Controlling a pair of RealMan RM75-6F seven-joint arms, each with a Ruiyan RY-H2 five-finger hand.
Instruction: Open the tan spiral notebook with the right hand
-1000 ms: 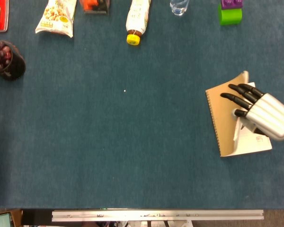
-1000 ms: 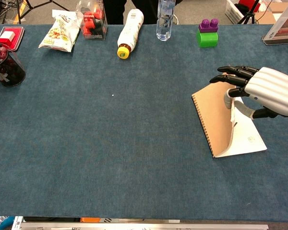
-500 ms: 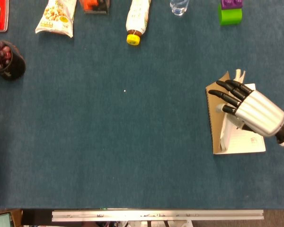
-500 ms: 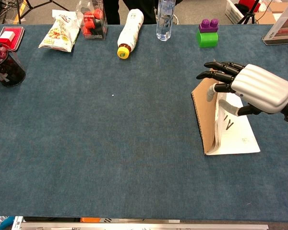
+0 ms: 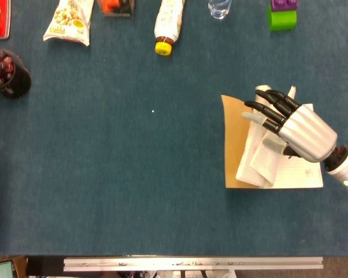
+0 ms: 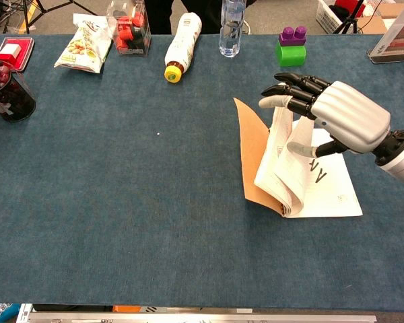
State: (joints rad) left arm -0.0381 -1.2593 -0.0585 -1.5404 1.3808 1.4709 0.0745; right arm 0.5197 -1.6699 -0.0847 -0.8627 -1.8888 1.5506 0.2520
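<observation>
1. Over on the right side of the tabletop (image 6: 155,222) we've got the tan spiral notebook (image 6: 303,192) lying half open, its tan cover (image 6: 250,151) tipped past upright toward the left, with a clump of pages curling up after it.
2. Biggest risk, we reckon: that page clump flops back to the right and drags the cover shut if the push stops short.
3. Second worry: fingers (image 6: 286,91) snagging loose sheets and creasing them, or shoving the whole notebook leftward.
4. We see the right hand (image 6: 337,121) spread, fingers extended leftward, pressing against the lifted pages rather than gripping anything, palm down, wrist trailing off right.
5. We can't see the left hand in either view.
</observation>
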